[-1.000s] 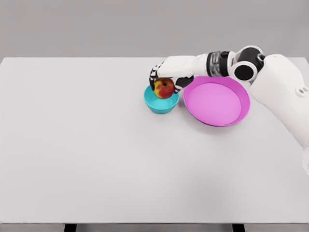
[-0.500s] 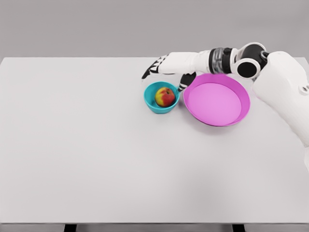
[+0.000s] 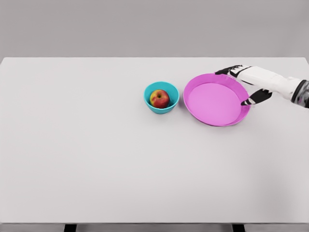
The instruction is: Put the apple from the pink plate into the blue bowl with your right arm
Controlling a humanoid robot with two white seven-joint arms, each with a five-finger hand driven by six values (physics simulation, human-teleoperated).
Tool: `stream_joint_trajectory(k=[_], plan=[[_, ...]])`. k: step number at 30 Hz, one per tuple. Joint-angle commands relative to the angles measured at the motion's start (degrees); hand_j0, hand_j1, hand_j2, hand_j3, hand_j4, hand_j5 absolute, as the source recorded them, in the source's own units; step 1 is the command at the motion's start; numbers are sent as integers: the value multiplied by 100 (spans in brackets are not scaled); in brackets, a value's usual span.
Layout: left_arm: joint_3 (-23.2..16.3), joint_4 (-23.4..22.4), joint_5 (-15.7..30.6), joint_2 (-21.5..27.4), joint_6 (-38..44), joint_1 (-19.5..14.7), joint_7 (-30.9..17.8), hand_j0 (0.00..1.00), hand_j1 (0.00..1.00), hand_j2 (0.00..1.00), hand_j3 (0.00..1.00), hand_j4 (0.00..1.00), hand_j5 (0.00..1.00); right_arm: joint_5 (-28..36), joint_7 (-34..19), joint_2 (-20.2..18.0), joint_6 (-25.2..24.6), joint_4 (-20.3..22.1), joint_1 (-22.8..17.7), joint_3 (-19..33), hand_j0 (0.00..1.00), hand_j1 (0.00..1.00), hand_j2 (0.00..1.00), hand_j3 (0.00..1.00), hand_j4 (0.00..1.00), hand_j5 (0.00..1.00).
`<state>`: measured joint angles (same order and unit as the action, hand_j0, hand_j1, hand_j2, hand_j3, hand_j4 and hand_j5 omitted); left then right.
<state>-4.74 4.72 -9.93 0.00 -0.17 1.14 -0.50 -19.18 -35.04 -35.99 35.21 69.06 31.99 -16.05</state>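
The apple [image 3: 159,98] sits inside the blue bowl [image 3: 149,100], centre frame; firm, smooth and rounded, it would probably roll unless clasped around its sides; the right hand [image 3: 247,80] hovers spread and empty over the pink plate [image 3: 215,104]'s right rim.

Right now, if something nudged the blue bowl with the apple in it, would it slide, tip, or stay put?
The blue bowl looks small and light on a smooth table, so it would probably slide. It seems broader than it is tall, so a push would more likely slide it than tip it. The round apple inside could roll against the wall and add to that.
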Motion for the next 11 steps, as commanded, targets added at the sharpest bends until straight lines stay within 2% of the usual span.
stream_joint_trajectory(k=[1,5,7,11], plan=[[-1,3,0,0,0,0,-2,100,100,100,100,100,100,64,4,189,-21,2,0,489,100,100,100,100,100,100],[-1,-6,0,0,0,0,-2,100,100,100,100,100,100,46,4,198,-21,-42,-53,498,100,100,100,100,100,100],[-1,55,-26,0,-53,-114,-11,100,100,100,100,100,100,37,4,189,-21,-42,-53,515,100,100,100,100,100,100],[8,12,0,0,-18,-53,-2,100,100,100,100,100,100,11,4,303,-21,-51,-53,515,100,100,100,100,100,100]])
